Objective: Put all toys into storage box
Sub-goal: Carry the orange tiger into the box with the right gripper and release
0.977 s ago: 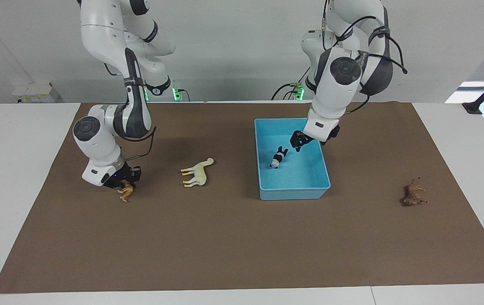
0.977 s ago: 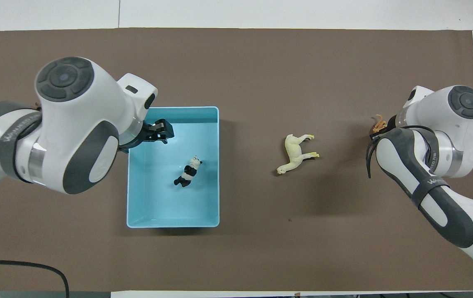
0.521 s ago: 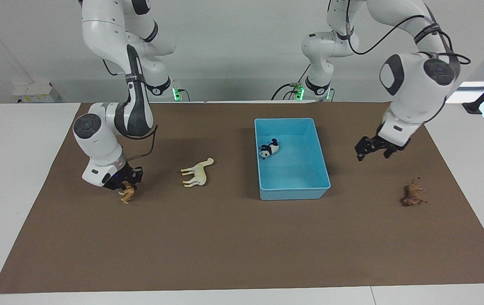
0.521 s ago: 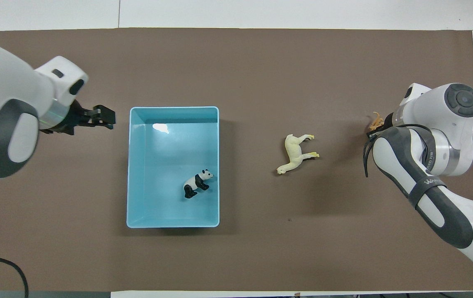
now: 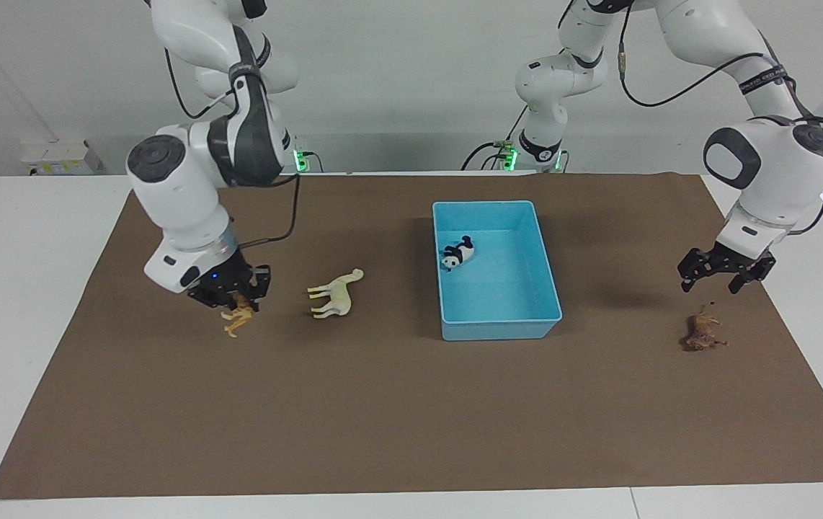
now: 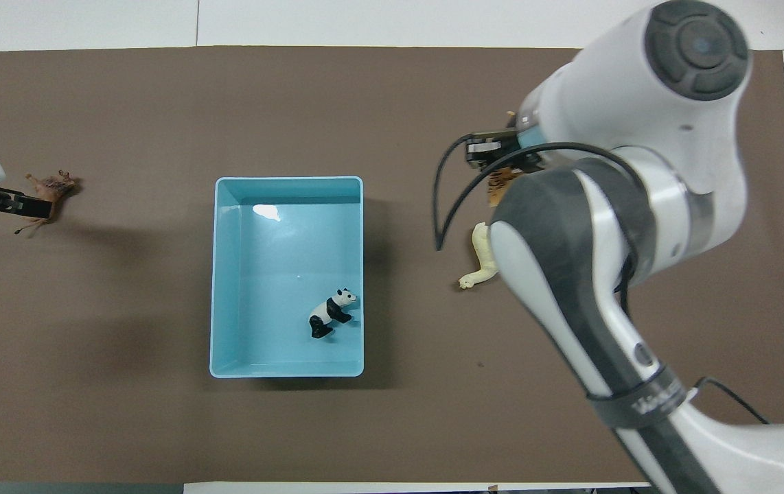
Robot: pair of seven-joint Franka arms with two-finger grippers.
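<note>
Facing view: left gripper (image 5: 716, 272), fingers apart, hangs over the brown animal (image 5: 703, 334) lying toward its end; right gripper (image 5: 231, 295) carries the clamped tiger (image 5: 240, 318) toward the box (image 5: 498, 328).

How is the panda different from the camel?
The panda is black and white; the camel is cream. The panda is smaller than the camel. The panda sits inside the blue storage box; the camel lies on its side on the brown mat. Both are toy animals, and no gripper holds either.
</note>
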